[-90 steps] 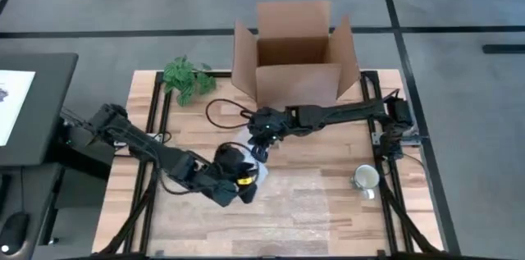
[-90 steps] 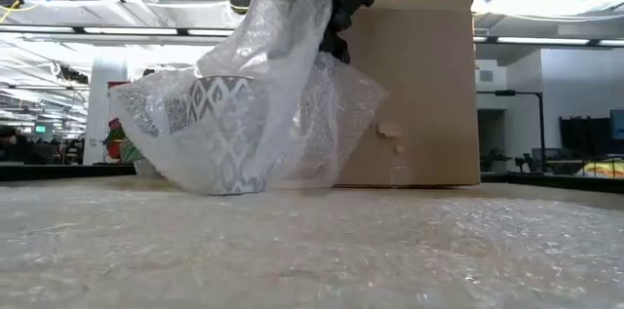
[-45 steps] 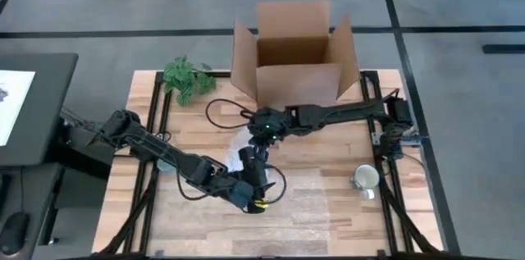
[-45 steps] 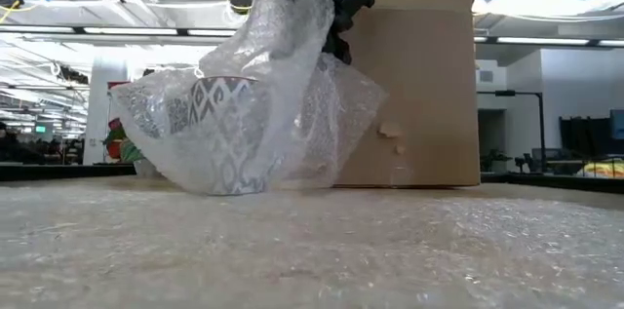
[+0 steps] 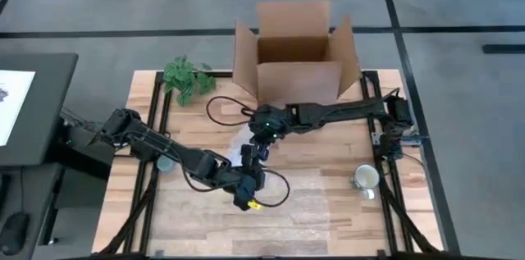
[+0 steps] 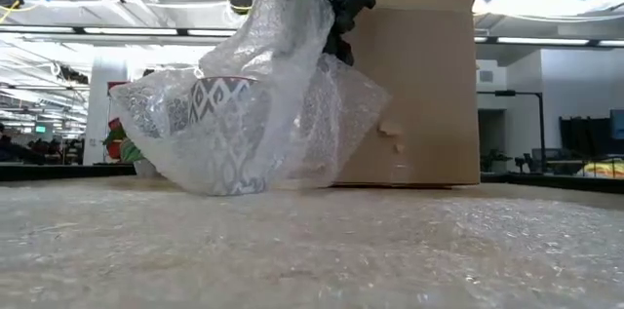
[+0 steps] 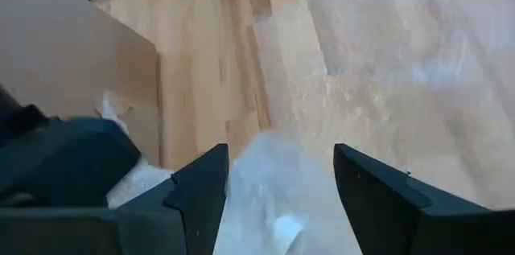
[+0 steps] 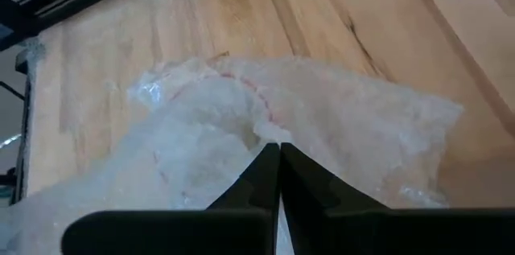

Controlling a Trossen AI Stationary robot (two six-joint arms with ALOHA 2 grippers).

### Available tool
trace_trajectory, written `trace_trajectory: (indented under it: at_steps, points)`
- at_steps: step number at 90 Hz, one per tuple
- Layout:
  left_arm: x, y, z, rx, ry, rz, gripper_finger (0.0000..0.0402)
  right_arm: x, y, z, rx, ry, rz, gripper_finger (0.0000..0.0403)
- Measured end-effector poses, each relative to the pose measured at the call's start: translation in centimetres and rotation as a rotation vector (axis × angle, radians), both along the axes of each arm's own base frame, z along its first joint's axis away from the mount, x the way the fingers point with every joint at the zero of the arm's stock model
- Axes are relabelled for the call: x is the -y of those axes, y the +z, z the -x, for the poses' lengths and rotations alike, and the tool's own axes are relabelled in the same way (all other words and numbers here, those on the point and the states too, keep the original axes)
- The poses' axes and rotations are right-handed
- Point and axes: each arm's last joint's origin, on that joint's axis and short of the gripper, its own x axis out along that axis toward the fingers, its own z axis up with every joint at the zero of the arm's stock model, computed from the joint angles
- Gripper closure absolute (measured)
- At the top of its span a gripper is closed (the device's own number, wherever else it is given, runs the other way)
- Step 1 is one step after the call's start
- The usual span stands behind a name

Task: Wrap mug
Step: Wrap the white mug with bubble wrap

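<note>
Mug point(image 6: 226, 134) sits under your right gripper point(image 8: 278, 158), which pinches the bubble wrap point(image 6: 292, 104) bunched over it, while your left gripper point(image 7: 278, 187) hangs spread open beside it.

Two dark, jointed arms trail black cables; the left claw point(image 7: 280, 176) has flat, angular black fingers.

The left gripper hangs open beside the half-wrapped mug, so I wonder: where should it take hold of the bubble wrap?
Probably the loose fold between its fingers, coming from above: the right gripper already pinches the bubble wrap up over the mug.
</note>
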Motion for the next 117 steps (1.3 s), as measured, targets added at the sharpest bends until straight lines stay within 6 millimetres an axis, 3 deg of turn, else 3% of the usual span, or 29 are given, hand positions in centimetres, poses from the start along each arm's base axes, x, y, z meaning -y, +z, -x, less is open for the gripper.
trace_trajectory:
  at_steps: [20,40,58,85,101,117]
  points:
    - [-0.3,-0.6,0.4,-0.057,-0.042,-0.146,0.0198,0.5,0.0,0.0,0.003,-0.012,-0.031,0.0403]
    - [-0.5,-1.4,0.6,-0.089,-0.04,-0.177,0.021,0.6,0.0,0.0,0.002,-0.007,-0.038,0.0403]
    - [-0.7,-1.5,0.7,-0.079,0.0,-0.204,0.0264,0.6,0.0,0.0,0.003,-0.004,-0.05,0.0403]
    - [-1.1,-1.5,0.8,-0.044,0.108,-0.201,0.0392,0.4,0.2,-0.2,0.024,-0.047,-0.098,0.0403]
    - [-0.9,-1.7,1.5,-0.073,0.167,-0.19,0.0401,0.1,0.1,-0.2,0.021,-0.089,-0.146,0.0394]
    - [-0.2,-2.0,2.6,-0.094,0.209,-0.195,0.0401,0.0,0.1,-0.2,0.019,-0.092,-0.146,0.0333]
